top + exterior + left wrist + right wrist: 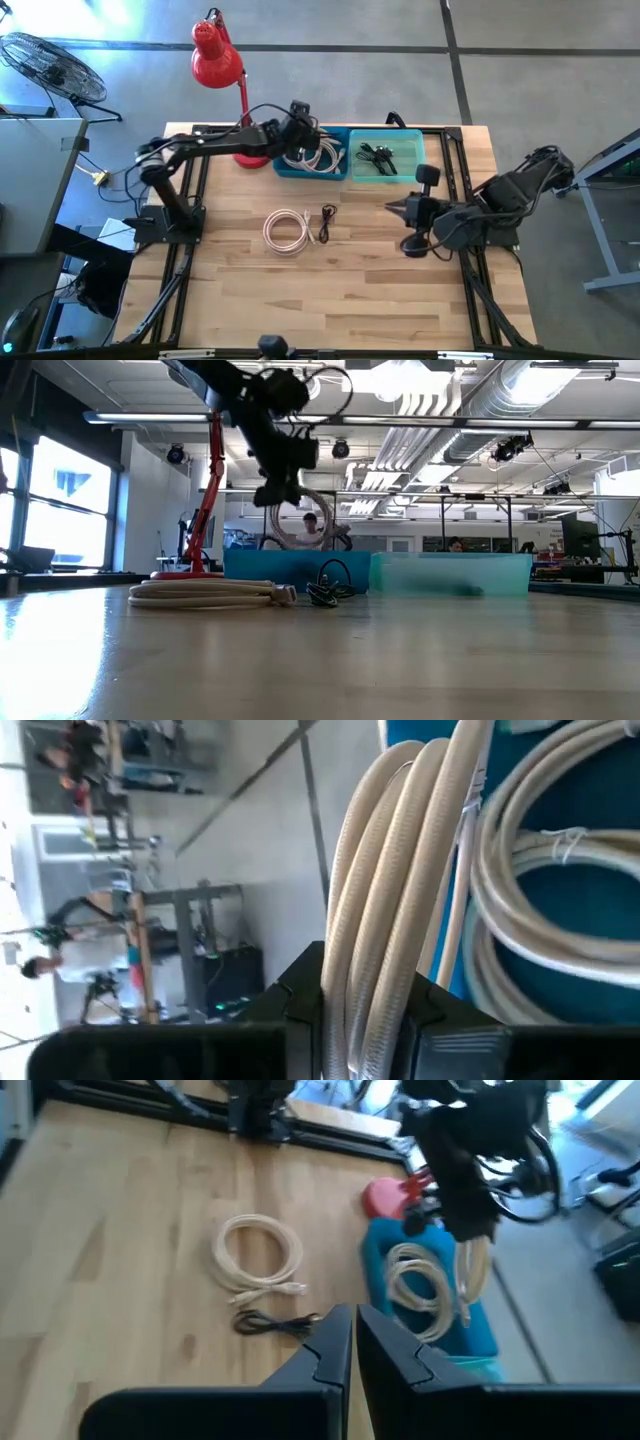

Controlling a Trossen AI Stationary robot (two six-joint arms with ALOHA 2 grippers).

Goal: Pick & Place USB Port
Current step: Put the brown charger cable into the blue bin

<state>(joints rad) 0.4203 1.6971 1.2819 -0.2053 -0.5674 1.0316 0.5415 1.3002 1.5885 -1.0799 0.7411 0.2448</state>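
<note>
In the high view the left gripper [300, 128] reaches over the blue bin [283, 170] at upper centre, clamped on a coiled beige cable [322, 150] that hangs into the bin over other beige coils; a teal bin [412, 150] beside it holds dark cables, while a second beige coil [286, 230] and a small black cable [327, 221] lie on the wooden table [330, 290] at centre, a red lamp [218, 58] stands at upper left, and the right gripper [392, 208] waits right of centre. In the low view the held coil dangles above the blue bin's wall, left of centre. In the left wrist view braided beige strands rise at centre, pinched between dark fingers [290, 1010]. In the right wrist view the right fingers [325, 1342] sit closed together at bottom centre
</note>
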